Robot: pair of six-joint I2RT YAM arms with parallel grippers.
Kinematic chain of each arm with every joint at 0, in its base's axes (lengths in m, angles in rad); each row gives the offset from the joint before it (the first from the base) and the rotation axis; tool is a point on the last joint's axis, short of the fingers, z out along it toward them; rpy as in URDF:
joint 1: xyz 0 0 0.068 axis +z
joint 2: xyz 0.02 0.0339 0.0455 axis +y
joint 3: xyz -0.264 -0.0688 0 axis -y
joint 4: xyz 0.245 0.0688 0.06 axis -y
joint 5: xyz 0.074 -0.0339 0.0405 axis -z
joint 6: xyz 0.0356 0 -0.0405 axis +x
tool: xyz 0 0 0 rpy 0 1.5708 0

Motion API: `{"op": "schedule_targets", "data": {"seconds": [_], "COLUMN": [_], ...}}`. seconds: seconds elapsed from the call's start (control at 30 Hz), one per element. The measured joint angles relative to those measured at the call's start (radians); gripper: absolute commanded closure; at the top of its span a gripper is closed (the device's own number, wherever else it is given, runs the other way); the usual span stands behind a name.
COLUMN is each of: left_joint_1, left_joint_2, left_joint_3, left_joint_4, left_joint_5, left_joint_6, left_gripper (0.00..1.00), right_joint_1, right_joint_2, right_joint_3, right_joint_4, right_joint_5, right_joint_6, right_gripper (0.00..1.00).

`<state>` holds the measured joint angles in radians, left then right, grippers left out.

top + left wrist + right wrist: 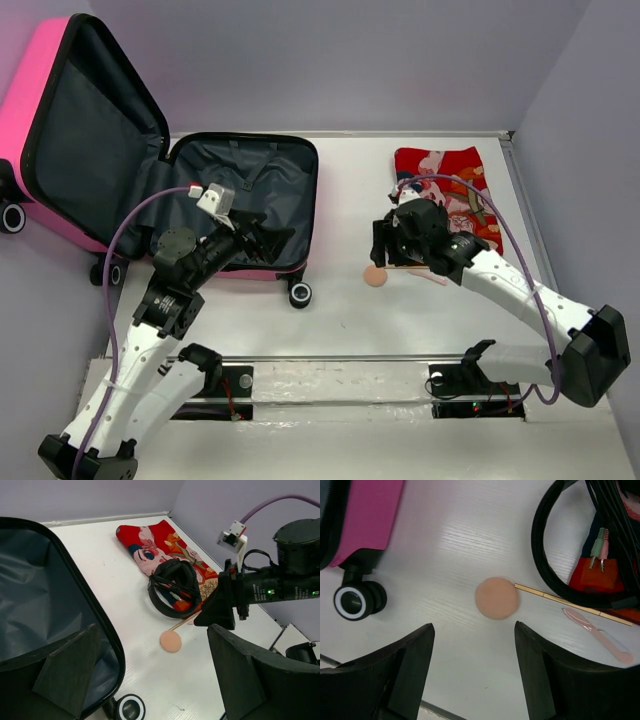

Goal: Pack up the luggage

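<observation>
Plainly, the right end effector (473, 630) hung released above the puff (496, 598) (round but flat), which could squirt aside on closing; the left end effector (153, 630), also released, hovered by the open luggage (280, 190) at ten o'clock.

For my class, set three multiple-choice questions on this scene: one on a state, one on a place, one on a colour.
1. The suitcase is: A zipped shut; B open with its lid raised; C upside down.
2. The headphones lie: A inside the suitcase; B partly on the red cloth; C on the suitcase lid.
3. The round pad is: A green; B black; C peach.

Answers: 1 B, dark grey lining shows in both halves. 2 B, their black band overlaps the cloth. 3 C, it shows peach in the right wrist view.
</observation>
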<state>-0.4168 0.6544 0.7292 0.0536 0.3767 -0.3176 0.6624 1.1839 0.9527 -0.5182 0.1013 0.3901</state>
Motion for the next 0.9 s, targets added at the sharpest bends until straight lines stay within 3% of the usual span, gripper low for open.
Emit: {"op": "schedule_targets", "data": {"seconds": [0.9], "left_joint_1": [0.006], "left_joint_2": [-0.006], "left_joint_3": [0.000], "left_joint_4": [0.000], "left_joint_5": [0.021], "left_joint_6": [0.005], "left_gripper": [0.01], "right_joint_1": [0.000], "right_joint_2": [0.462], "right_joint_3": [0.179], "right_joint_4": [-0.087], "right_joint_5": [0.234], "right_joint_6": [-0.082], "right_gripper": [0.42]}}
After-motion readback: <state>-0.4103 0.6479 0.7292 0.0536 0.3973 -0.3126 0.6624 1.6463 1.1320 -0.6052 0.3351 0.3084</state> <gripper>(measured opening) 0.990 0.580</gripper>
